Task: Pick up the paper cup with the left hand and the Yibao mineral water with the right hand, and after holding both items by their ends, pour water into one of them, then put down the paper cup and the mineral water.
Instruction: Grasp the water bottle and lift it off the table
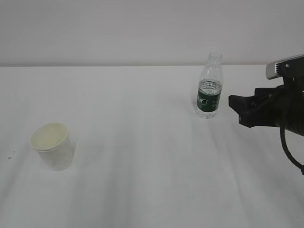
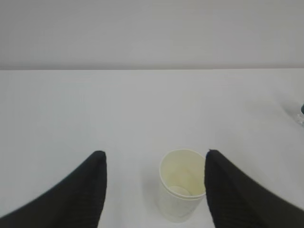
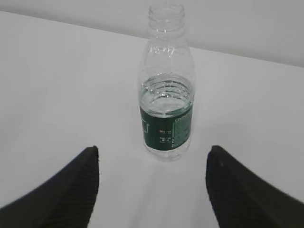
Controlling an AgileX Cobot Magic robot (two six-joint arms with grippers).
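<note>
Nearest the exterior camera, at the near left of the white bench point(image 1: 142, 156), stands the small plain white paper cup point(image 1: 52, 146), upright, with a rolled rim and a cream-white inside, and nothing touches it. In the left wrist view the left hand's black two-finger end effector point(image 2: 154, 190) has its jaws spread wide and empty, one finger at each side of the cup; the right one looks just beside the rim, but I cannot tell whether it touches. The cup sits right of centre in that gap.

Far right on the bench stands the small clear ribbed plastic bottle of Yibao mineral water point(image 1: 209, 85), upright, with a dark green label band and an open, uncapped neck. The waterline sits just above the label. The right hand's black end effector point(image 3: 152, 190) is likewise wide open and holds nothing; the bottle stands ahead of its fingertips and is not yet between them. In the exterior view that hand is level with the label, just right of the bottle.

Judging by its look, the cup is very light and thin-walled; it would crush under a firm squeeze, so a gentle hold low on the body seems best. The bottle is heavier, smooth and somewhat yielding; the label band looks the safest hold. With no cap, any tilt spills water.
</note>
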